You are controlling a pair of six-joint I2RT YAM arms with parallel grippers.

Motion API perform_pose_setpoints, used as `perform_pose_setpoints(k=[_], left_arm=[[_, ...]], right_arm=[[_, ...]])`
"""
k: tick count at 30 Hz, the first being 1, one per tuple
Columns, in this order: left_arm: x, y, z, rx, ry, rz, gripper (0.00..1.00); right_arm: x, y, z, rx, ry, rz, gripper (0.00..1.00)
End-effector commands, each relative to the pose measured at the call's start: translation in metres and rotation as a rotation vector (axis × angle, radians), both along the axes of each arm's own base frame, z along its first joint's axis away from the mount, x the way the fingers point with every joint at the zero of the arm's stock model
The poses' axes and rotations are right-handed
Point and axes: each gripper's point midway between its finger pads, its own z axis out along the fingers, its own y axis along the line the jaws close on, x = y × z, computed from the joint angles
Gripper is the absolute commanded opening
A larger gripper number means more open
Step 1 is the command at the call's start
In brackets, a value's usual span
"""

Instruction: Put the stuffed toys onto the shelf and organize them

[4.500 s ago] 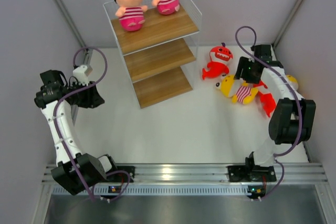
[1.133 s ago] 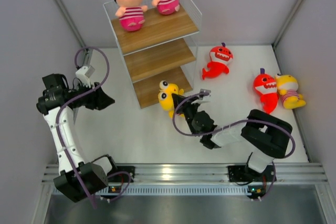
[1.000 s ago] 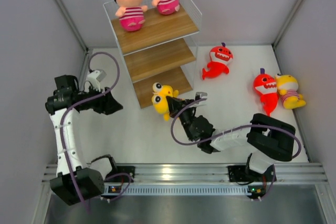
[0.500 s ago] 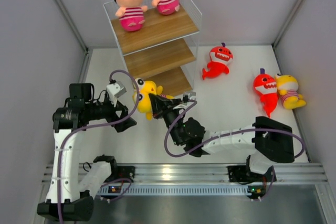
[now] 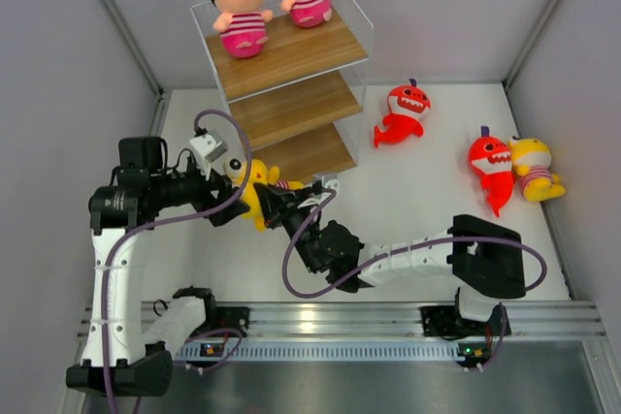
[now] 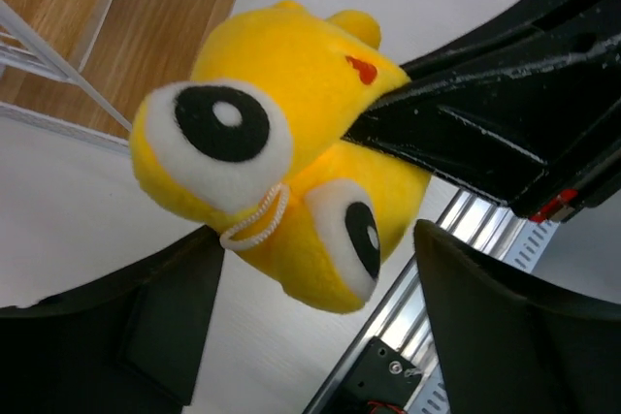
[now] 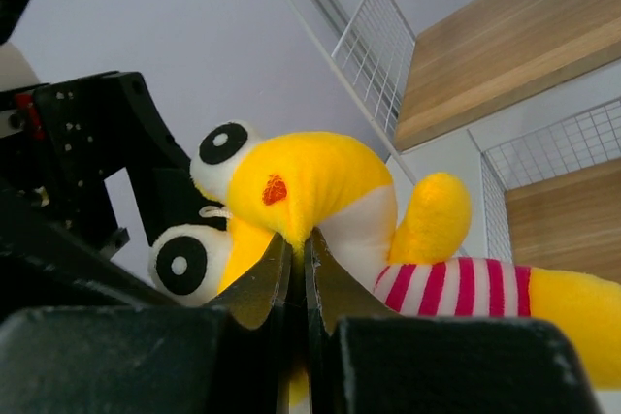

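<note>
I have the yellow doll (image 5: pixel 250 186) just in front of the shelf's (image 5: pixel 291 109) lowest board, pinched at the head by my right gripper (image 7: pixel 296 239), whose jaws are squeezed almost together on the plush. My left gripper (image 5: pixel 221 203) is spread wide, with a finger (image 6: pixel 146 327) on either side of the doll's big-eyed face. Both boy dolls (image 5: pixel 238 2) sit on the top board, while two red sharks (image 5: pixel 403 113) and the other yellow doll (image 5: pixel 532 167) lie on the table (image 5: pixel 408 210) to the shelf's right.

Boy dolls (image 5: pixel 241 9) atop shelf (image 5: pixel 301 104), ylw doll (image 6: pixel 281 143) beside
</note>
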Motion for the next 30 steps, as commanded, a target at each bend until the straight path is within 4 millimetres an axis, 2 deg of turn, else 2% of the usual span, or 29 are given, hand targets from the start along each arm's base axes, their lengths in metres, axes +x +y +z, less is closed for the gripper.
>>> perform_pose_setpoints(k=[1,3,4,6,8,9,10,11,12,13,14,15,16,17,18,19,20,22,26,27,28,30], left_arm=[[0.017,0.001,0.003,-0.008,0.019,0.044,0.76],[0.022,0.001,-0.005,-0.010,0.059,0.045,0.58],[0.024,0.002,-0.006,-0.006,0.070,0.056,0.28],[0.026,0.005,-0.006,0.006,0.064,0.066,0.00],[0.026,0.008,-0.004,0.029,0.035,0.076,0.00],[0.026,0.010,-0.003,0.039,0.021,0.078,0.00],[0.027,0.014,-0.005,0.065,0.006,0.085,0.00],[0.025,0.015,-0.005,0.076,-0.005,0.086,0.00],[0.025,0.017,-0.007,0.092,-0.015,0.088,0.00],[0.025,0.019,-0.013,0.113,-0.020,0.079,0.00],[0.024,0.022,-0.017,0.132,-0.027,0.084,0.00],[0.023,0.023,-0.020,0.143,-0.031,0.076,0.00],[0.021,0.025,-0.028,0.162,-0.033,0.058,0.00],[0.017,0.024,-0.030,0.169,-0.033,0.042,0.00],[0.013,0.022,-0.031,0.164,-0.036,0.014,0.00],[0.009,0.021,-0.033,0.174,-0.051,-0.024,0.00],[0.003,0.019,-0.034,0.170,-0.044,-0.045,0.00],[0.000,0.017,-0.032,0.164,-0.056,-0.065,0.00],[-0.004,0.017,-0.032,0.177,-0.055,-0.096,0.00],[-0.007,0.016,-0.032,0.177,-0.052,-0.103,0.00],[-0.007,0.016,-0.033,0.180,-0.055,-0.109,0.00],[-0.010,0.016,-0.035,0.182,-0.050,-0.113,0.00]], right_arm=[[-0.017,0.007,0.023,0.065,-0.020,0.094,0.00],[-0.019,0.008,0.024,0.078,-0.024,0.103,0.00],[-0.019,0.008,0.024,0.079,-0.028,0.104,0.00],[-0.021,0.005,0.027,0.076,-0.048,0.106,0.00],[-0.024,0.002,0.023,0.025,-0.097,0.117,0.01],[-0.027,-0.007,0.036,0.041,-0.137,0.120,0.20],[-0.035,-0.011,0.029,-0.007,-0.195,0.162,0.36],[-0.038,-0.016,0.029,-0.084,-0.279,0.162,0.61],[-0.045,-0.031,0.050,-0.088,-0.354,0.176,0.71],[-0.054,-0.028,0.029,-0.231,-0.416,0.258,0.79],[-0.057,-0.031,0.027,-0.340,-0.479,0.281,0.85],[-0.060,-0.043,0.037,-0.401,-0.495,0.319,0.92],[-0.052,-0.042,0.013,-0.589,-0.448,0.400,0.93],[-0.046,-0.049,0.008,-0.671,-0.431,0.419,0.91],[-0.041,-0.057,0.009,-0.721,-0.435,0.424,0.86],[-0.033,-0.064,-0.001,-0.844,-0.475,0.450,0.84],[-0.034,-0.066,-0.001,-0.884,-0.514,0.463,0.81],[-0.045,-0.062,0.002,-0.918,-0.618,0.523,0.80],[-0.051,-0.048,0.015,-0.927,-0.733,0.563,0.84],[-0.050,-0.040,0.007,-0.949,-0.733,0.586,0.85],[-0.055,-0.033,0.016,-0.937,-0.771,0.615,0.86],[-0.056,-0.020,0.004,-0.959,-0.776,0.670,0.90]])
